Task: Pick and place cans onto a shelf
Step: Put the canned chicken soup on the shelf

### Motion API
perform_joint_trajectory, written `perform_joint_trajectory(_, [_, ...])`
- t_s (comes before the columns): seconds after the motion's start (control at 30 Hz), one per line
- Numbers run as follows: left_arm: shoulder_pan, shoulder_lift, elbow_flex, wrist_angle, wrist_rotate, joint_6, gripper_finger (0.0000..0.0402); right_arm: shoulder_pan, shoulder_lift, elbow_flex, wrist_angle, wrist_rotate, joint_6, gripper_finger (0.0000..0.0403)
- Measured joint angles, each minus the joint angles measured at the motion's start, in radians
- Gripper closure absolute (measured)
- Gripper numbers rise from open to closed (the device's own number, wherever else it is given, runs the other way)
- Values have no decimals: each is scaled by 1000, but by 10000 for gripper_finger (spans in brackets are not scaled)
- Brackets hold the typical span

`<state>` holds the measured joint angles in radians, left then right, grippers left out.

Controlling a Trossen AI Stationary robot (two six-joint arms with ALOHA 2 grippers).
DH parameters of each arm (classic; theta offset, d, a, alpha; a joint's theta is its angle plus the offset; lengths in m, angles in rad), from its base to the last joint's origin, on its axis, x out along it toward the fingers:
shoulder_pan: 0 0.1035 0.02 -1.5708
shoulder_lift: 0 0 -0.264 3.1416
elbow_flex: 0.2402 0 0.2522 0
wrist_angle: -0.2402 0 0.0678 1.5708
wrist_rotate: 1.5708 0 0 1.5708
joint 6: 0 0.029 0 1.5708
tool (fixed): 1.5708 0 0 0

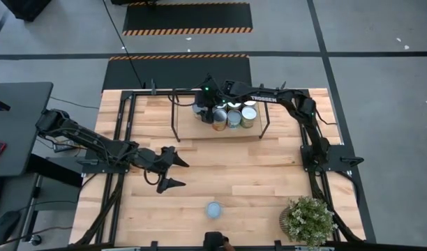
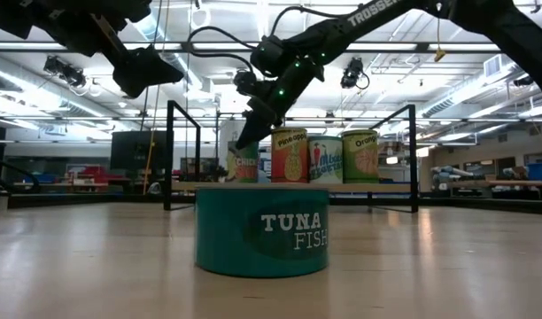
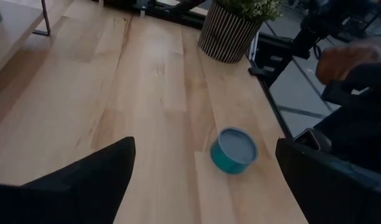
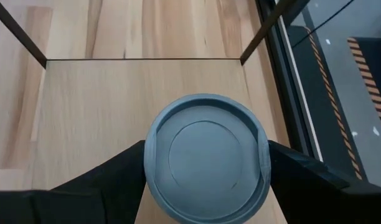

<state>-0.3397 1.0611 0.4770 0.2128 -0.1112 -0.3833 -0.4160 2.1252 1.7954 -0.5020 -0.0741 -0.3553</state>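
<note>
1. left gripper (image 1: 173, 169) hovering over left half of desk (image 1: 269, 174), fingers spread wide, holding nothing.
2. teal tuna can (image 1: 213, 209) alone near front edge of desk, upright, well apart from both grippers.
3. shelf (image 1: 192, 132) at back centre of desk, row of upright cans (image 1: 234, 117) on it.
4. right gripper (image 1: 203, 111) at left end of that row, fingers (image 4: 116, 174) clamped either side of pale-blue-topped can (image 4: 206, 158) over shelf board.
5. potted plant (image 1: 309, 219) at front right corner.

**Cans and shelf**

Shelf (image 1: 220, 131): low light-wood board, black legs, at the table's far edge. Cans on it, upright in a row: Pineapple (image 2: 290, 155), a blue-labelled one (image 2: 325, 159), Orange (image 2: 360, 156). Teal tuna can (image 1: 213, 209): alone, upright, near the front edge.
</note>
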Motion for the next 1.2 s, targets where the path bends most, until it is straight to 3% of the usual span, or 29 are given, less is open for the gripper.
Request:
perform_joint_trajectory(0.37, [0, 0, 0, 32, 0, -182, 8, -7, -22, 1, -47, 40, 57, 97])
perform_joint_trajectory(0.57, [0, 0, 0, 30, 0, -163, 8, -5, -22, 2, -55, 40, 72, 93])
perform_joint_trajectory(0.9, [2, 0, 0, 28, 2, -125, 8, 10, -23, 3, -61, 89, 83, 43])
perform_joint_trajectory(1.2, [-7, -2, 0, 13, 40, -29, 8, 52, -24, 25, -78, 121, 113, 39])
